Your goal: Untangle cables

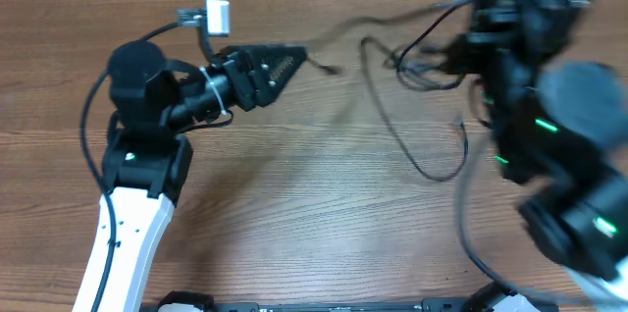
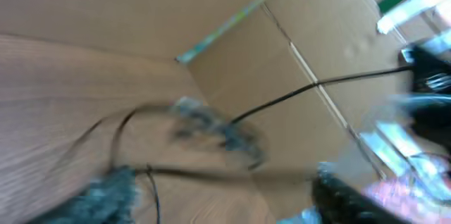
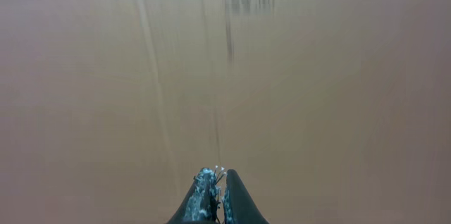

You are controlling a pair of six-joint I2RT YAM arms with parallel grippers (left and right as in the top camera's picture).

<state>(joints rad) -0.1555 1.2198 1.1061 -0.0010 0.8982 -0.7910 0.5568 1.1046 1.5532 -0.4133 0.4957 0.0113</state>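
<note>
Thin black cables (image 1: 412, 150) sprawl in loose loops over the wooden table's middle and back right, and their far ends run to my blurred right arm. My left gripper (image 1: 289, 60) points right, just short of the cables' left end. In the left wrist view its gripper (image 2: 224, 182) is open, with the fingers (image 2: 106, 196) wide apart. A thin cable (image 2: 151, 185) crosses beside the left finger, and a blurred knot (image 2: 218, 129) lies ahead. My right gripper (image 1: 469, 49) sits at the back right. Its wrist view shows the gripper (image 3: 220, 175) shut on thin cable strands, and a faint blurred cable line (image 3: 217, 132) runs away from it.
The wooden table (image 1: 294, 204) fills the overhead view. Cardboard box walls (image 2: 303, 34) rise behind it in the left wrist view. A black rail (image 1: 324, 305) runs along the front edge. The right arm's bulk (image 1: 569, 155) covers the right side.
</note>
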